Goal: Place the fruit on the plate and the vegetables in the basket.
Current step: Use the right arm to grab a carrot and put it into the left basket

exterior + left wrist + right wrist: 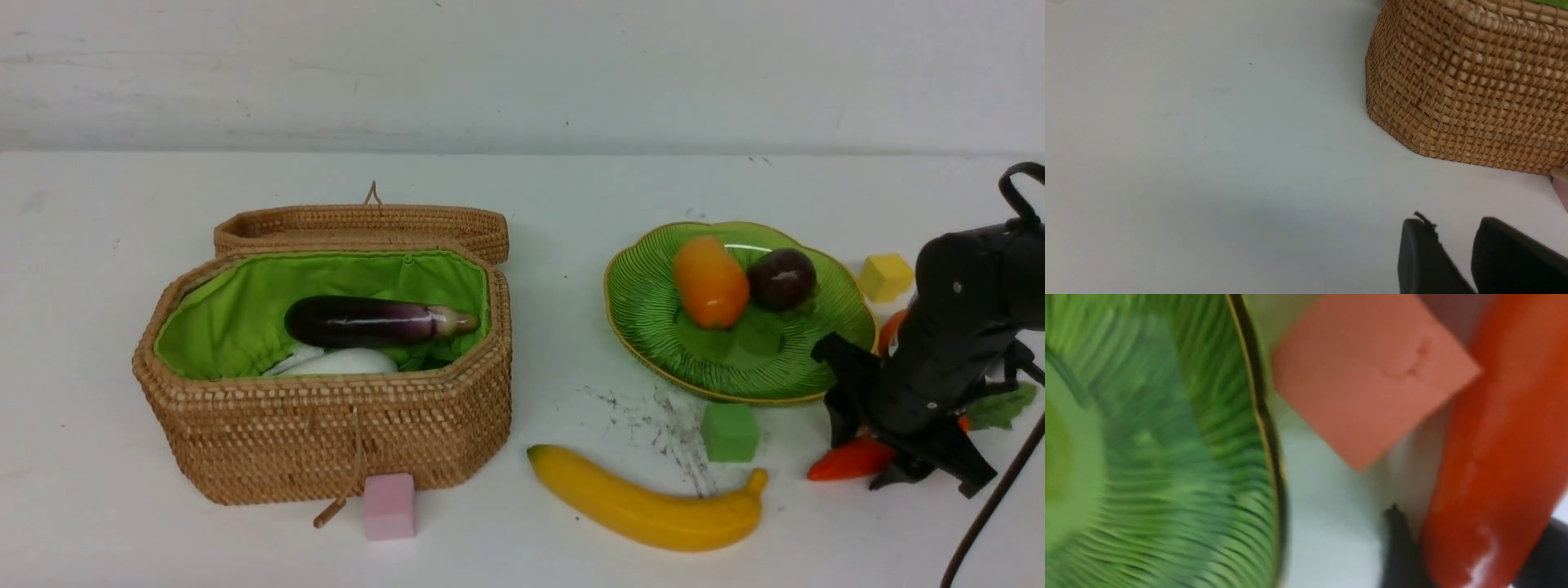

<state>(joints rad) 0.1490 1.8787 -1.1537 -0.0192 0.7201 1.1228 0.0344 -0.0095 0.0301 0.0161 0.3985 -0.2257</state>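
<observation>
The basket [326,425] stands open on the left, with the purple eggplant [367,321] and the white radish [343,362] inside. On the green plate [653,327] lie the orange mango [710,282] and the dark purple ball [781,278]. The banana [653,506] lies on the table in front. My right gripper [886,449] straddles the orange-red carrot [849,461] right of the plate, its fingers closing around the carrot [1494,437]. An orange bit of persimmon [890,331] shows behind the arm. My left gripper [1453,222] hangs open and empty near the basket's wall [1474,81].
Foam cubes lie about: pink [389,506] before the basket, green [729,431] by the plate's front rim, yellow [886,276] behind the right arm, salmon [1372,384] between plate rim [1257,416] and carrot. The basket's lid [363,229] lies back behind it.
</observation>
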